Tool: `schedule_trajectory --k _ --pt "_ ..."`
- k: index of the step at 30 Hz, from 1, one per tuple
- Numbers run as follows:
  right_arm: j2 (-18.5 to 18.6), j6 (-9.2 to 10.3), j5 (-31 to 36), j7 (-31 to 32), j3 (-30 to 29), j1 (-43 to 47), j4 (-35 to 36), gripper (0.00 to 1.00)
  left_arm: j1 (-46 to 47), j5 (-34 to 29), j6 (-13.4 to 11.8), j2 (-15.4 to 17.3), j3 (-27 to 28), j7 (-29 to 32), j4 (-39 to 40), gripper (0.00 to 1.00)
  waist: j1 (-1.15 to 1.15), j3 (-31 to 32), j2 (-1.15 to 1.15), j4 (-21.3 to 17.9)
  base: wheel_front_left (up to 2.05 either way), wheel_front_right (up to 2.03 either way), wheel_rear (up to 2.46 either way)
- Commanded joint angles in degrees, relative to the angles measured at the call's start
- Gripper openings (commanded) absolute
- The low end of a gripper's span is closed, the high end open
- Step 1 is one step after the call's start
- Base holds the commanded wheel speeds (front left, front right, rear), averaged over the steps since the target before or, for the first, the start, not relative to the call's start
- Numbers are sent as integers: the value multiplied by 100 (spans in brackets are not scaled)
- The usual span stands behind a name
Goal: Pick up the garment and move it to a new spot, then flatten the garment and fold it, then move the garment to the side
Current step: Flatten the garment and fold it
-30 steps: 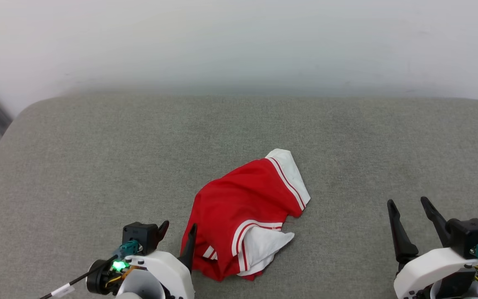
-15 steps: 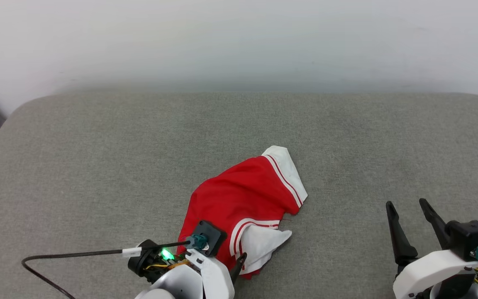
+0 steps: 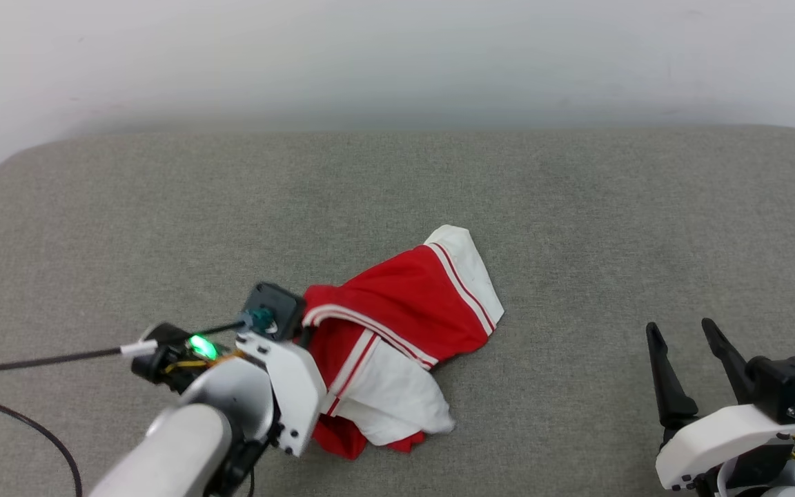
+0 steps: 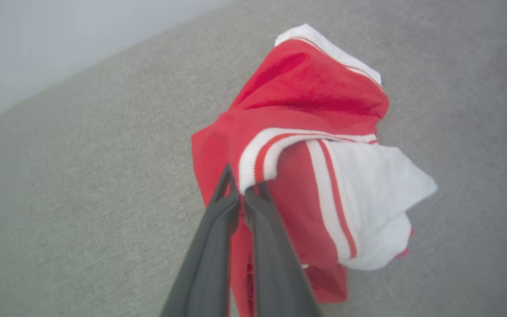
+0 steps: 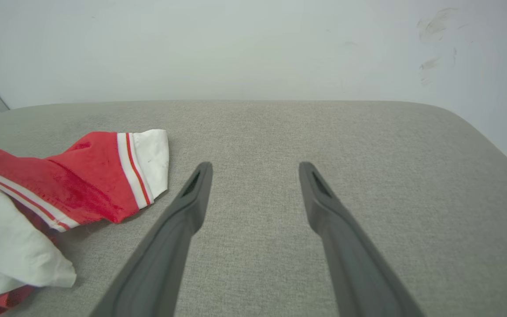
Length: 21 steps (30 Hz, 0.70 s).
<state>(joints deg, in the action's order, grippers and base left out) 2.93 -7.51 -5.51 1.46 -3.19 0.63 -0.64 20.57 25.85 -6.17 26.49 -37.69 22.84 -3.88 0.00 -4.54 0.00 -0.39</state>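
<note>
The garment, red with white sleeves and striped trim, lies crumpled on the grey cushion near its front middle. My left gripper is shut on a red-and-white striped edge of the garment and holds that edge lifted off the cushion. In the head view the left wrist sits at the garment's left side and covers the fingers. My right gripper stands open at the lower right, well apart from the cloth. Between its fingers there is only cushion, with the garment off to its left.
The grey padded surface has rounded corners and ends at a white wall behind. A black cable trails left from the left wrist.
My left gripper went from open beside the garment to shut on its striped edge, then pulled that edge up and left. The head camera has shifted a little. The right arm is still.
</note>
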Motion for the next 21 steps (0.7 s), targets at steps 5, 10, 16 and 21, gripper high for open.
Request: schedule_trajectory --k 5,10,16,21 --pt "-7 4 -41 -45 36 -251 38 100 703 -29 -163 260 526 -101 -49 0 0 -302 0 28 0 0 0" --pt "-6 5 -34 -86 66 -408 37 100 1195 -2 -238 406 865 -129 -349 0 0 -592 0 -46 0 0 0" --pt "-7 5 -73 -166 121 -656 16 100 1928 0 -146 566 1121 -117 -1100 0 0 -1171 0 -242 0 0 0" --pt "-7 5 -123 -313 242 -906 -94 100 2351 103 60 460 1072 23 -2215 0 0 -1604 0 -429 0 0 0"
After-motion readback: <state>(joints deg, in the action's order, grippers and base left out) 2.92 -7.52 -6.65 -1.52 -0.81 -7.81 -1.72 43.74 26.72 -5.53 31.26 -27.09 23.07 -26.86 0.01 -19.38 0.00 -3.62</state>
